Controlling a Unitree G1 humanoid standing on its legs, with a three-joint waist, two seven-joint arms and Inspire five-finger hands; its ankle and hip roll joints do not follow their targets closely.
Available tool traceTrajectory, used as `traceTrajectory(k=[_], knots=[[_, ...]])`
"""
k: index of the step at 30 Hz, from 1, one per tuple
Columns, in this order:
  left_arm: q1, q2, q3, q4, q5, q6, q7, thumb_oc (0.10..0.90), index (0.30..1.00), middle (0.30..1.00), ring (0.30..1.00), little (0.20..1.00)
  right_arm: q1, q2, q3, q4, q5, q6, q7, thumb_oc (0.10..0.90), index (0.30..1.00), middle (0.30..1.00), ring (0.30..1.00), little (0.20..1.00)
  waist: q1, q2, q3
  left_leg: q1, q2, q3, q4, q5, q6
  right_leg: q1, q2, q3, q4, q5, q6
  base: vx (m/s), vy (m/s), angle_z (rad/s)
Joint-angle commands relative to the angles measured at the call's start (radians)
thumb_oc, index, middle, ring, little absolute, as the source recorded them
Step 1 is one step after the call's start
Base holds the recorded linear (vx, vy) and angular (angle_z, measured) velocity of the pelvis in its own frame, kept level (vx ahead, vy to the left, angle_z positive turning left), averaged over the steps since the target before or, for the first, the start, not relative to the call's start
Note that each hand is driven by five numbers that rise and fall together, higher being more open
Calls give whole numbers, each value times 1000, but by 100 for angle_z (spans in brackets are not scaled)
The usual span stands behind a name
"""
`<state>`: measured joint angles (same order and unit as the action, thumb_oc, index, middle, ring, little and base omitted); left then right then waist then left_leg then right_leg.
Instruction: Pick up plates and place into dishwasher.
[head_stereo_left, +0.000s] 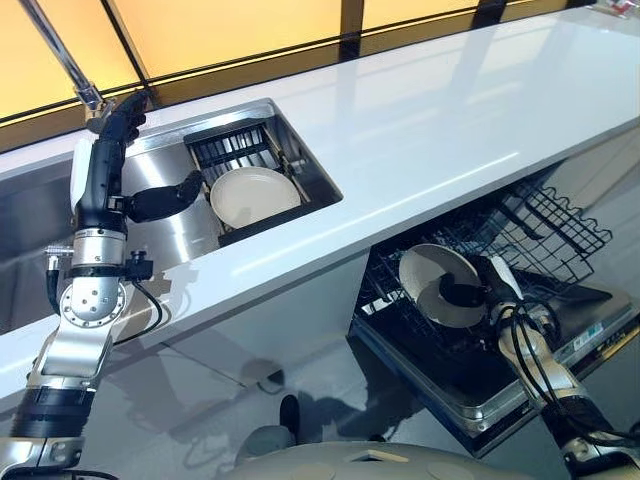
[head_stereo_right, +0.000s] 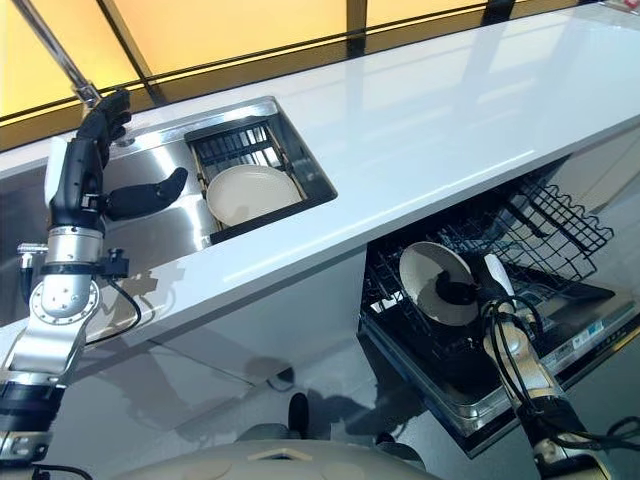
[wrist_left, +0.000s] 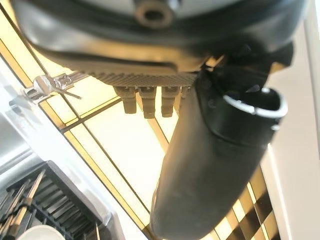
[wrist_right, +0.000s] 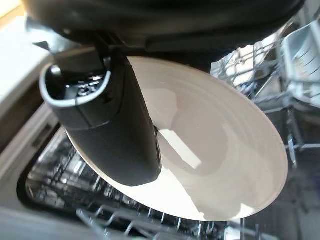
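Thumb (wrist_right: 110, 135) on cream plate (wrist_right: 215, 150)

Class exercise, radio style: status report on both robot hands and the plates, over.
Right robot hand pinching a cream plate over the dishwasher rack. Left robot hand open, raised over the sink. Second plate waiting in the sink. Nothing blocking.

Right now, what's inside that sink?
A cream plate lies in the sink on a dark rack, with the left hand beside it. The plate covers whatever is under it.
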<state>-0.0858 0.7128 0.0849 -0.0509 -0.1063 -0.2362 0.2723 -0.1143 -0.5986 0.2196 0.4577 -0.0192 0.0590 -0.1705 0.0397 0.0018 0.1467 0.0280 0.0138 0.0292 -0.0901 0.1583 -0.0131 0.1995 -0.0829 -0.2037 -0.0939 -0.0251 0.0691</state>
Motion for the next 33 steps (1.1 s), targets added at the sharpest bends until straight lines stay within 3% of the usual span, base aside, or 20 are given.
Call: traceTrajectory(k=[1,11,19,20,21,33], knots=[[-169,43,-9,-81,-5,-53,18,800,900,900,900,900,-210,-14,30,-9,48,-39,-48,100,300,300,300,200,24,-16,-45,112,-33,-24,3,-175,-17,-47,-19,-11,7,68,42,53,0,8],[-249,17,-58,-84,-12,-50,19,800,900,900,900,900,-356,38,150,111,-6,42,-42,100,300,300,300,200,54,-17,-50,109,-35,-39,3,-165,-18,-43,-25,-26,7,73,36,10,0,3],[-280,6,-82,-63,-24,-59,1,800,900,900,900,900,-449,78,195,159,39,80,-22,100,300,300,300,200,73,-19,-51,106,-35,-52,3,-160,-21,-38,-26,-36,7,72,32,2,2,6],[-285,7,-83,-62,-27,-58,-1,800,900,900,900,900,-454,82,201,168,40,80,-16,188,375,375,375,288,75,-20,-53,105,-35,-52,3,-160,-21,-38,-27,-38,7,72,32,-1,11,6],[-288,7,-84,-61,-28,-59,-3,800,900,900,900,900,-456,85,207,172,44,84,-12,800,900,900,900,900,76,-20,-54,105,-34,-52,3,-160,-22,-37,-28,-40,7,71,32,0,12,5],[-298,11,-82,-71,-42,-49,-13,800,900,900,900,900,-402,124,207,187,100,85,8,800,900,900,900,900,70,-16,-56,114,-31,-43,3,-164,-21,-31,-24,-35,7,67,29,0,1,0]])
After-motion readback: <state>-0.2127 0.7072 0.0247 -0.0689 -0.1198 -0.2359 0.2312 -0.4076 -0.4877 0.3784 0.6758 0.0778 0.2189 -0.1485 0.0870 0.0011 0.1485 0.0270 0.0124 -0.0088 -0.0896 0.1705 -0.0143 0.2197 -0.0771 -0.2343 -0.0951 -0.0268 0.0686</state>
